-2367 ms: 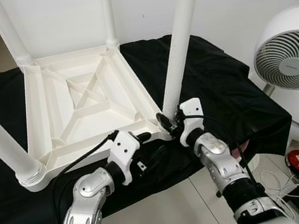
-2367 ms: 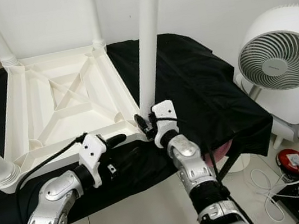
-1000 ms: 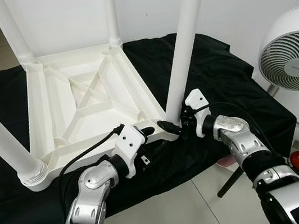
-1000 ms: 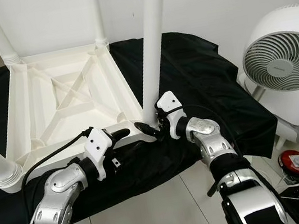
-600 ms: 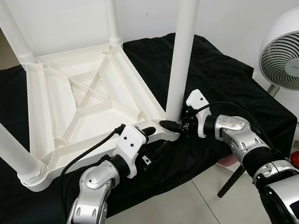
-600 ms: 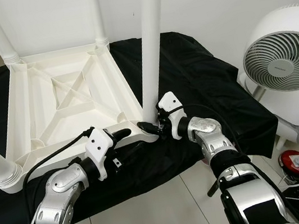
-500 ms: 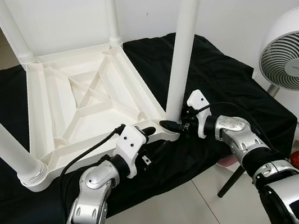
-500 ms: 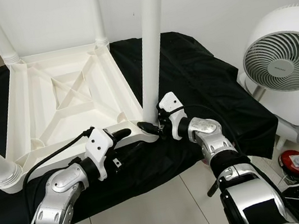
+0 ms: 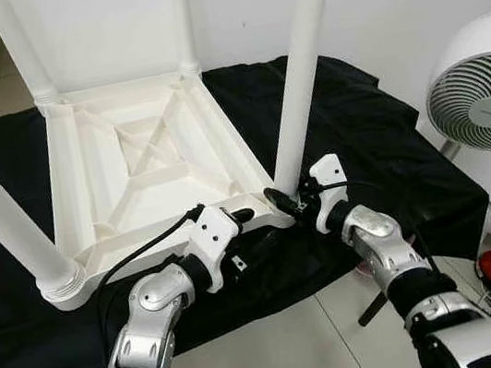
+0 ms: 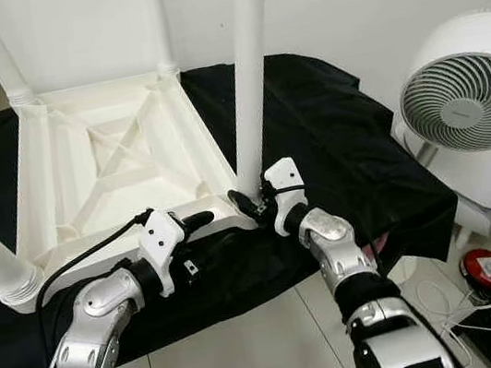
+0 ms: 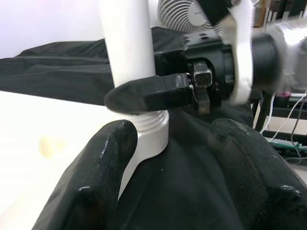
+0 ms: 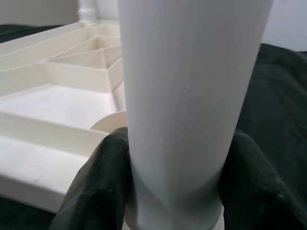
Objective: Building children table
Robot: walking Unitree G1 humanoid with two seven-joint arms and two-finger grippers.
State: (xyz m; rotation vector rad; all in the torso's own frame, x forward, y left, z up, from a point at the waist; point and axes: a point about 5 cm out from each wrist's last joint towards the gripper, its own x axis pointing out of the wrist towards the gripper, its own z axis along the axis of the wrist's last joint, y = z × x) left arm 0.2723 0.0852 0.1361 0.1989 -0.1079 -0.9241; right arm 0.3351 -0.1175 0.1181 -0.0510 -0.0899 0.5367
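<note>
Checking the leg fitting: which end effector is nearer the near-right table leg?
Right. The right end effector clasps the table leg at its base; the left end effector sits open just beside it.

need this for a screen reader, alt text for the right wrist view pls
Two black fingers of the right gripper close around a white table leg near its base. Behind it lies the ribbed underside of the upturned white tabletop on black cloth.

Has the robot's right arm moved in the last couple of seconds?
Yes. The right gripper stays clamped on the leg at the table corner, but its elbow swung out toward the fan, then partway back in.
</note>
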